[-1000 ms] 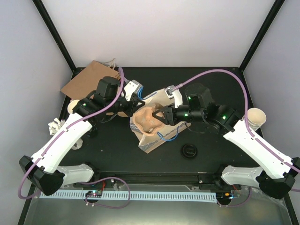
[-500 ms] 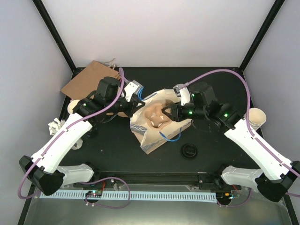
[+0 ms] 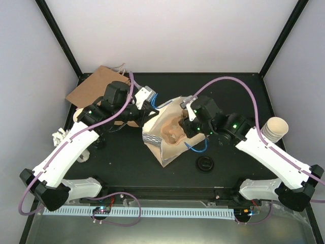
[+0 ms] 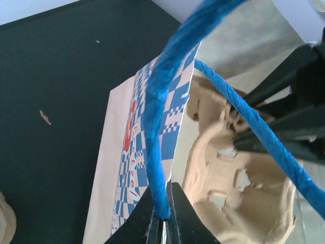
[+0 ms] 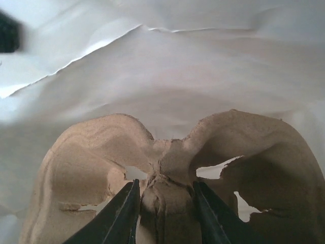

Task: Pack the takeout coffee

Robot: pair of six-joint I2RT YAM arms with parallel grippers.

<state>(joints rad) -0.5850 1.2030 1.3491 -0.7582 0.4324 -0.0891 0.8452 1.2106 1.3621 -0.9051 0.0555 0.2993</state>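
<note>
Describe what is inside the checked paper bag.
A moulded cardboard cup tray, gripped at its centre by the right gripper. No cups show in it; the bottom of the bag is hidden.

Black lid [image 3: 205,163] beside bag [image 3: 163,151] (blue-checked)

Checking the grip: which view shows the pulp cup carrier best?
Right wrist: the carrier fills the lower half of the frame, its centre ridge gripped by the right end effector. Left wrist shows one side inside the bag; top view shows only a tan patch in the bag mouth.
</note>
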